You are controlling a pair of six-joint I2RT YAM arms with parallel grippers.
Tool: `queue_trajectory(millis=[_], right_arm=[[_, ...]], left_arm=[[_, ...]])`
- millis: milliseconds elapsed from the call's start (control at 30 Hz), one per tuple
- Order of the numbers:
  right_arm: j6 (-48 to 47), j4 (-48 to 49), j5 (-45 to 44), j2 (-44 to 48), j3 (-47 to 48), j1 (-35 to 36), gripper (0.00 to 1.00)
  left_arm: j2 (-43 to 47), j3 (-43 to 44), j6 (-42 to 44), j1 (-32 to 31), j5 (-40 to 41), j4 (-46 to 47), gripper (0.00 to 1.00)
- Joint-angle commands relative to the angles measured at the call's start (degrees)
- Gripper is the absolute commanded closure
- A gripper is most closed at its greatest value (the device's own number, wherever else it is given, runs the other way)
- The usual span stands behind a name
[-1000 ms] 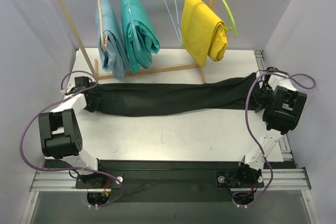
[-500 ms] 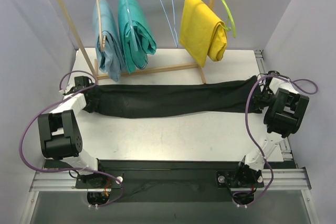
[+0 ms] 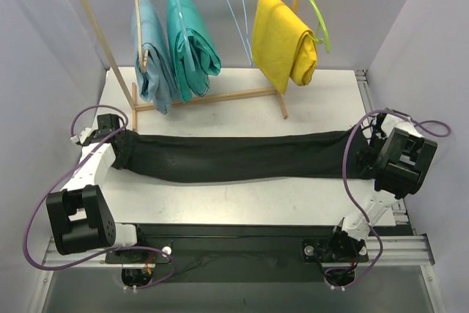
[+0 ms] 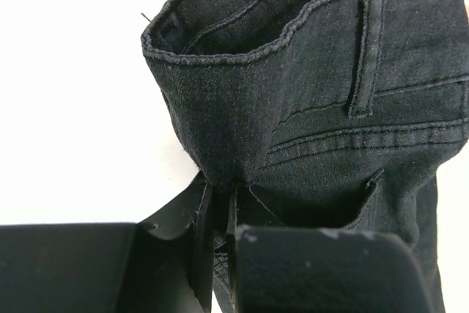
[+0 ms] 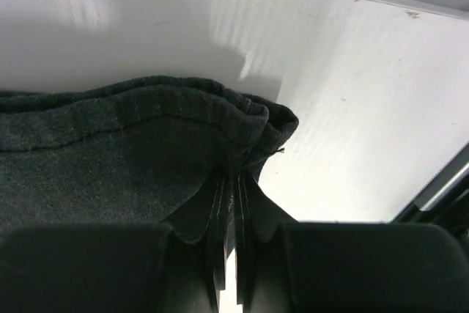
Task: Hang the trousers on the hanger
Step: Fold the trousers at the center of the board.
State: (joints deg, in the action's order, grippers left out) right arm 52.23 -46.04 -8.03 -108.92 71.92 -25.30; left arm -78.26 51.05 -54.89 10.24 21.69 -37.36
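Since R end effector [image 5: 233,172] clamped hem, trousers [image 3: 234,157] slid nearer on table [image 3: 293,199].

The trousers [image 3: 234,157] lie across the table [image 3: 242,196], before the rack [image 3: 212,98] bearing the hanger [image 3: 234,20].

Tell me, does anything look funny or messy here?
Nothing is spilled or broken. The black trousers are stretched across the table, the left gripper and right gripper pinching the ends. Only the thin blue hanger hangs empty.
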Motion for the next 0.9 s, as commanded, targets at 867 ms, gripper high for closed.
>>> queue_trajectory(millis=[867], right_arm=[[-3.5, 0.3, -1.6, -9.5, 23.9, 14.3, 0.41]], left_arm=[[3.3, -4.3, 4.5, 1.8, 2.7, 7.2, 1.00]])
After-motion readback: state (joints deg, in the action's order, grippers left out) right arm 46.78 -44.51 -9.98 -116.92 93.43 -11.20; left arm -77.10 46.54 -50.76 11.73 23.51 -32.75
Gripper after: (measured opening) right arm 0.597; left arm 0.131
